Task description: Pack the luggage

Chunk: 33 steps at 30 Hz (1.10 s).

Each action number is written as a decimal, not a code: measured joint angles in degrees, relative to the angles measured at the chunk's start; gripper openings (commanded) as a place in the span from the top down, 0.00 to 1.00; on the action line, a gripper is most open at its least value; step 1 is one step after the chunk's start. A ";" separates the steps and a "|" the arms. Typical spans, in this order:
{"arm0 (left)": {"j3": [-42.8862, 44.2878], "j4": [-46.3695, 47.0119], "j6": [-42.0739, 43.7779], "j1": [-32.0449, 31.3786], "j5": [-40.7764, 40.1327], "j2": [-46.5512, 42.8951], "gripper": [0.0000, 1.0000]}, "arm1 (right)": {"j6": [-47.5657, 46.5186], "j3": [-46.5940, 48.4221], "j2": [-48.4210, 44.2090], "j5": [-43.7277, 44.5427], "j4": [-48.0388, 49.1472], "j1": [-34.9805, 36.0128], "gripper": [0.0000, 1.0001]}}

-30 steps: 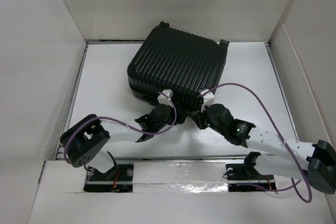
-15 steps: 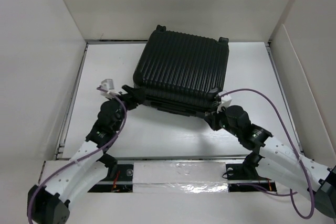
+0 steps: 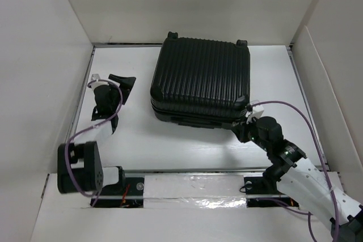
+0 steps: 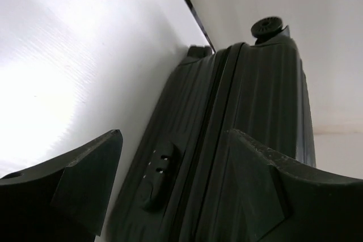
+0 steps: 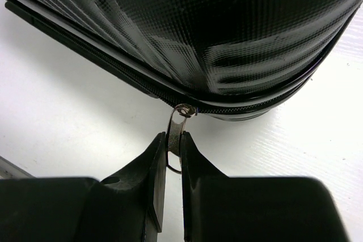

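While the suitcase (image 3: 201, 80) is laid flat and closed toward the back of the table (image 3: 181, 148), the zipper pull (image 5: 177, 127) at its near right corner is pinched between the fingers of the right claw (image 5: 173, 140). The left claw (image 3: 125, 82) is held spread wide beside the suitcase's left edge, untouching, with a strip of white table seen between them. A wider band of table is shown along the near edge.

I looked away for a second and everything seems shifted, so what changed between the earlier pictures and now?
The luggage turned squarer to the table. The left pincer drew away from its near edge to the left and now hangs open beside it. The right pincer slid rightward along the near edge to the corner, shut on the zipper pull. The luggage stayed closed and lying flat.
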 measured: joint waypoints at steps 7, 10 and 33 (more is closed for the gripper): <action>7.15 5.07 -2.34 -6.60 4.28 12.20 0.27 | 0.72 -0.15 -3.54 2.40 -2.67 -3.30 1.00; 7.48 6.88 -1.27 -12.63 3.67 10.56 0.27 | -0.26 0.79 -3.28 3.23 -4.00 -8.48 1.00; -9.57 23.30 -0.39 -39.10 -6.05 8.17 0.32 | -6.91 7.19 12.59 -8.63 9.27 -2.73 1.00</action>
